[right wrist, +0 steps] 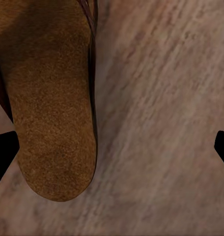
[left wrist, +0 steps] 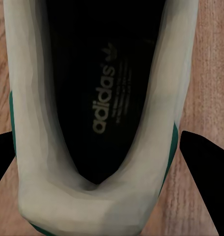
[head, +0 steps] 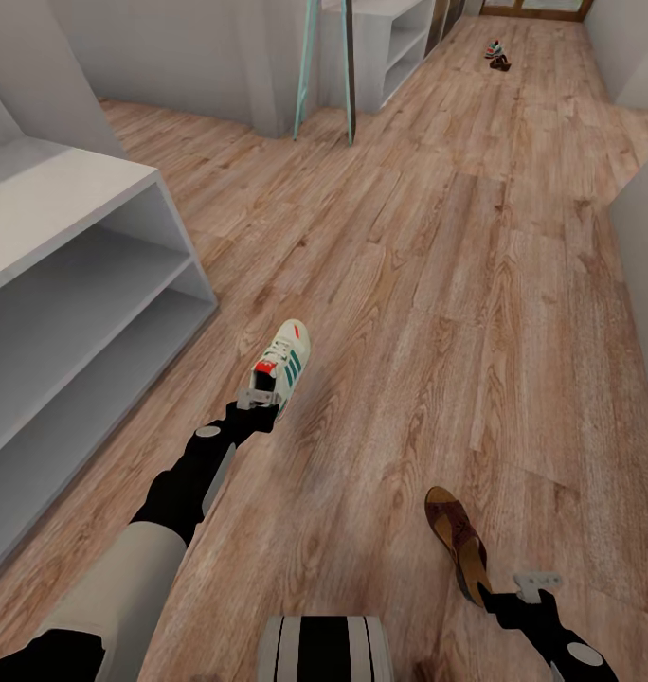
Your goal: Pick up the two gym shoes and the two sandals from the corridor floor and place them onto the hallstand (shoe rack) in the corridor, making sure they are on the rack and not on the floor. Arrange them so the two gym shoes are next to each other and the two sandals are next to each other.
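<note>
One gym shoe [head: 288, 360], white with green stripes and a red-orange patch on the tongue, lies on the corridor floor [head: 438, 284]. My left gripper [head: 258, 393] is shut on its heel. In the left wrist view the black fingers [left wrist: 205, 167] press both sides of the gym shoe's heel [left wrist: 97, 206]. A brown sandal [head: 457, 535] lies near my right gripper [head: 537, 580], which is open. In the right wrist view the sandal's tan insole [right wrist: 48, 108] sits beside one finger [right wrist: 4, 152]. A second gym shoe [head: 494, 47] and sandal [head: 500, 64] lie far down the corridor. The hallstand [head: 68, 204] stands at the left.
Another pale shelf unit [head: 400, 47] stands far ahead on the left, past two thin teal posts [head: 348, 85]. A pale wall edge [head: 641, 265] closes in on the right. The plank floor runs open between the near shoes and the far pair.
</note>
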Robot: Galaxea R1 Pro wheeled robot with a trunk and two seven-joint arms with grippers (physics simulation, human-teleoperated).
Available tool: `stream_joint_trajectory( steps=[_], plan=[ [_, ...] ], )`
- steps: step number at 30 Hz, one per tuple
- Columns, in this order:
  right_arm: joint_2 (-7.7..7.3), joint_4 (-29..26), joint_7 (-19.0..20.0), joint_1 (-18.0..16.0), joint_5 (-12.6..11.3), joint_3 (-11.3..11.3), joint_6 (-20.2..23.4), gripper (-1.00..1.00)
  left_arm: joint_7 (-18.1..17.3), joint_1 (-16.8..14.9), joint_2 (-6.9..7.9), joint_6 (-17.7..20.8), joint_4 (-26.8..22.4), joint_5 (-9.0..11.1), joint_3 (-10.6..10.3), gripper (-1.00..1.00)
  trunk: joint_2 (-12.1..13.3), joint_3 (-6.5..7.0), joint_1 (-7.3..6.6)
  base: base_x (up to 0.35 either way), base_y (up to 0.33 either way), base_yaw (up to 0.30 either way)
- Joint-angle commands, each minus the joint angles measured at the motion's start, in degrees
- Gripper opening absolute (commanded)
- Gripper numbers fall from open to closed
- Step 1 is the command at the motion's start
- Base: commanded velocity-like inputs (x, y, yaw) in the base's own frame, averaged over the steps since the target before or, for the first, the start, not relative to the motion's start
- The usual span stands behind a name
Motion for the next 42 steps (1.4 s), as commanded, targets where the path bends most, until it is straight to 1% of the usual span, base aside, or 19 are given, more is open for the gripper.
stream_joint_trajectory(
  steps=[1,13,16,19,24,28,42],
  plan=[
    [0.08,0.03,0.44,-0.03,0.39,-0.33,-0.2,1.0,-0.21,0.01,-0.01,0.29,-0.09,-0.34,0.06,-1.0,-0.01,-0.03,-0.01,0.0,0.0,0.0],
    [0.36,-0.26,0.45,-0.03,0.32,-0.19,-0.28,1.0,-0.21,0.16,0.06,0.27,-0.14,-0.47,0.06,-1.0,-0.01,-0.03,-0.01,0.0,0.0,0.0],
    [0.41,-1.61,0.41,-0.03,0.31,-0.18,-0.26,1.0,-0.2,0.19,0.05,0.28,-0.36,-0.48,0.06,-1.0,-0.01,-0.03,-0.01,0.0,0.0,0.0],
    [0.79,-3.65,0.28,-0.03,0.3,-0.17,-0.18,1.0,-0.16,0.25,0.03,0.29,-0.61,-0.51,0.01,-1.0,-0.01,-0.03,-0.01,0.0,0.0,0.0],
    [1.39,-8.35,0.11,-0.03,0.36,-0.17,-0.06,1.0,0.01,0.33,0.01,0.26,-0.76,-0.56,-0.03,-1.0,-0.01,-0.03,-0.01,0.0,0.0,0.0],
    [1.51,-10.04,0.07,-0.03,0.38,-0.2,-0.03,1.0,0.09,0.35,0.01,0.25,-0.78,-0.57,-0.03,-1.0,-0.01,-0.03,-0.01,0.0,0.0,0.0],
    [1.5,-10.51,0.11,-0.03,0.39,-0.51,-0.03,1.0,0.13,0.05,-0.01,0.26,-0.86,-0.51,0.01,-1.0,-0.01,-0.03,-0.01,0.0,0.0,0.0]
  ],
)
